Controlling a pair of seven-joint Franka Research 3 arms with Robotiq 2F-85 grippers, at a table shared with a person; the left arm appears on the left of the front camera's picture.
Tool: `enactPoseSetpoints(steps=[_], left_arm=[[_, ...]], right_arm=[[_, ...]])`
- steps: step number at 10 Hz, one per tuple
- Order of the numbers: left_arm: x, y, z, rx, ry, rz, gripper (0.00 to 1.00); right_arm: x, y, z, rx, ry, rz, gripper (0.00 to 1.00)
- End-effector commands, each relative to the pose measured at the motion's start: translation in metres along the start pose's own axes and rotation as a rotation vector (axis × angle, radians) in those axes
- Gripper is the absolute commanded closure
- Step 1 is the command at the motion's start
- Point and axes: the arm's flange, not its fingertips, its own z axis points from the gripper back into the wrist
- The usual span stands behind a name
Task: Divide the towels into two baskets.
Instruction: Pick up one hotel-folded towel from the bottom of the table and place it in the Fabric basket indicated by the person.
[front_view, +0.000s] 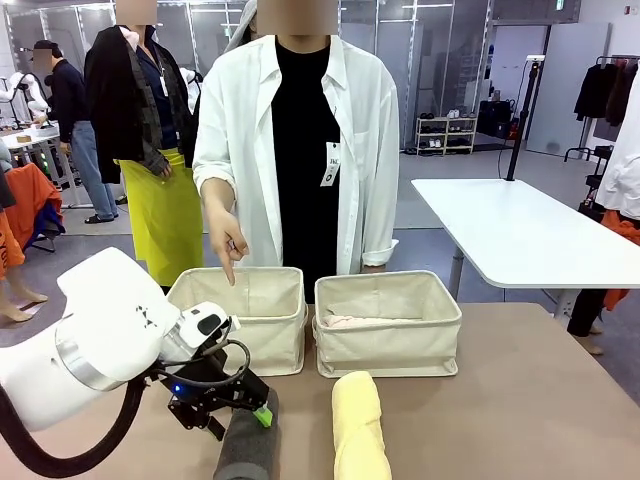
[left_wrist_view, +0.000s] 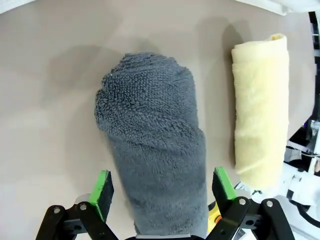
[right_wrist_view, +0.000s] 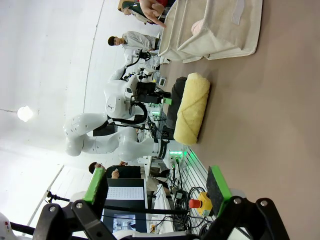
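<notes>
Open workshop hall; a beige tabletop (front_view: 520, 400) carries two cream canvas bins side by side near its far edge.
The right basket (front_view: 390, 345) holds a rolled pale pink terry towel (front_view: 350, 322). A person's hand (front_view: 225, 240) points down over the left basket (front_view: 270, 340), whose contents cannot be made out. At the near edge a rolled dark grey terry towel (front_view: 245, 450) lies just beside a rolled pale yellow terry towel (front_view: 360, 430). The left wrist view shows the left gripper (left_wrist_view: 163, 186) straddling the grey roll, jaws apart. The right gripper (right_wrist_view: 156, 182) is spread wide over bare tabletop.
</notes>
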Motion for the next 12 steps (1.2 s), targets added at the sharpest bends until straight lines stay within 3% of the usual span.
enactPoseSetpoints(steps=[1, 3, 10, 12], left_arm=[[-0.036, 0.01, -0.007, -0.004, -0.039, 0.022, 0.0], [-0.037, 0.009, -0.014, -0.032, -0.041, 0.017, 0.06], [-0.03, 0.012, -0.006, -0.057, -0.062, -0.002, 0.74], [-0.027, 0.001, 0.036, -0.104, 0.014, -0.052, 0.8]], right_arm=[[-0.003, 0.002, -0.001, 0.002, -0.004, 0.019, 0.0], [-0.003, 0.002, -0.001, 0.002, -0.004, 0.019, 0.0], [-0.003, 0.002, -0.001, 0.002, -0.004, 0.019, 0.0], [-0.003, 0.002, -0.001, 0.002, -0.004, 0.019, 0.0]])
